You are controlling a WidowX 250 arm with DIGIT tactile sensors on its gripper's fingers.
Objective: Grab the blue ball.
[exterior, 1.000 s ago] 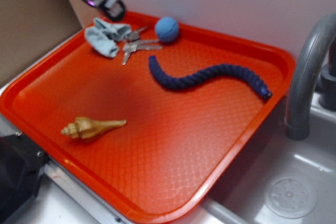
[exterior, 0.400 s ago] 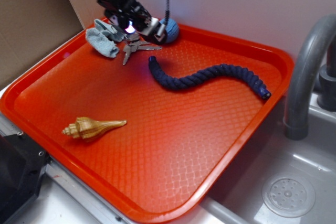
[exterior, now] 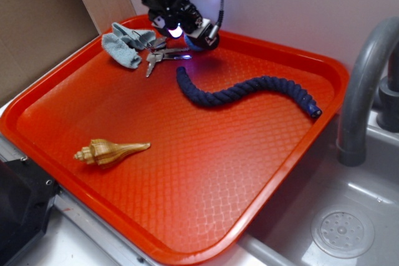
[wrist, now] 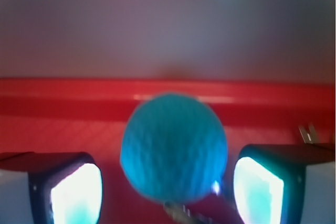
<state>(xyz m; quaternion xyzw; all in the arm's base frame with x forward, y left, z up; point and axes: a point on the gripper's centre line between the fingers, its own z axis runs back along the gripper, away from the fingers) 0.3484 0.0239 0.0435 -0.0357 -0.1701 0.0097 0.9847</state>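
Pincer (wrist: pixel 168 187) is spread, one pad (wrist: pixel 73 192) each side of the blue ball (wrist: pixel 173 148), w/ a gap both sides; nothing pinched yet. Ball sits between and just ahead of the pads, near the tray's back rim (wrist: pixel 79 90). From the outside view the pincer (exterior: pixel 194 40) hides most of the ball (exterior: pixel 192 45). Keys (exterior: pixel 163 55) lie just to one side; rope (exterior: pixel 243 90) is well apart. Judgement: centre on the ball's widest part, go low approx. to the tray floor, close slowly. Risk: ball rolls toward the rim, or a pad catches the keys.
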